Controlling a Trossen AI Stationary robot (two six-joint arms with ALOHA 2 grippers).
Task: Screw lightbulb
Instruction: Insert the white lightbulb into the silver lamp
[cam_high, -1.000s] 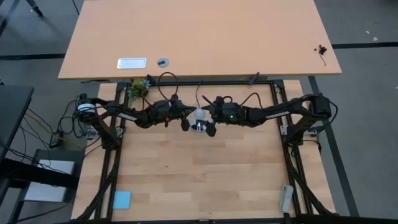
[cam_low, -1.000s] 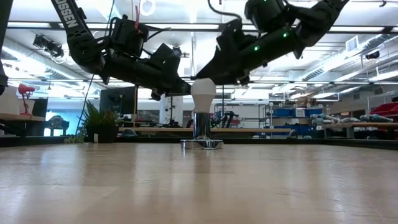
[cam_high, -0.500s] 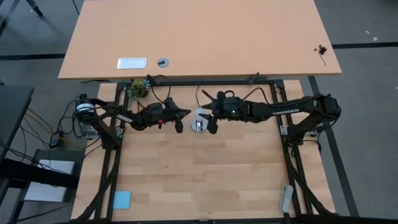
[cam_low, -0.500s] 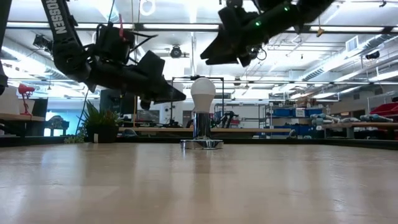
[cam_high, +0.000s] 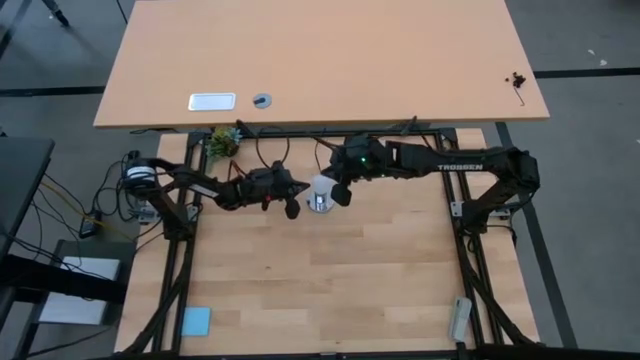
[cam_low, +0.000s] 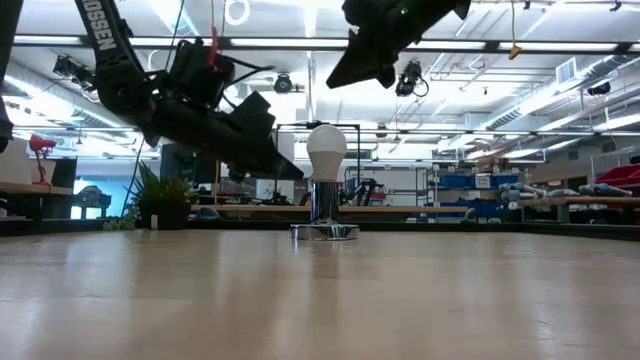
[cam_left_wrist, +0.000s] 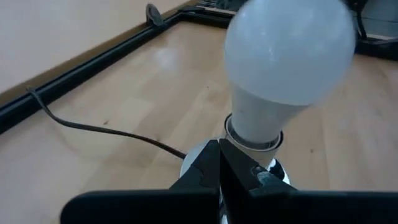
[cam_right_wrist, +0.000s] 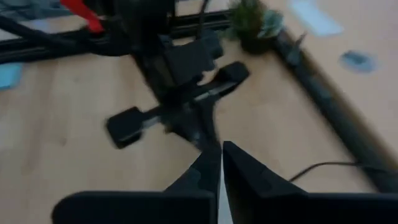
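Left gripper (cam_left_wrist: 219, 163) closed and empty, just beside the bulb (cam_left_wrist: 288, 59); right gripper (cam_right_wrist: 220, 163) also closed, raised above the bulb; bulb upright in silver socket (cam_low: 323, 230), black cord (cam_left_wrist: 102, 129) trailing from socket across table (cam_high: 330, 290)

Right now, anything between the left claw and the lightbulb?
Nothing visible. The lightbulb stands upright in its socket in the middle of the table. The left claw is shut, just beside the bulb with an open gap between them. The right claw is shut, raised above the bulb, out of that path.
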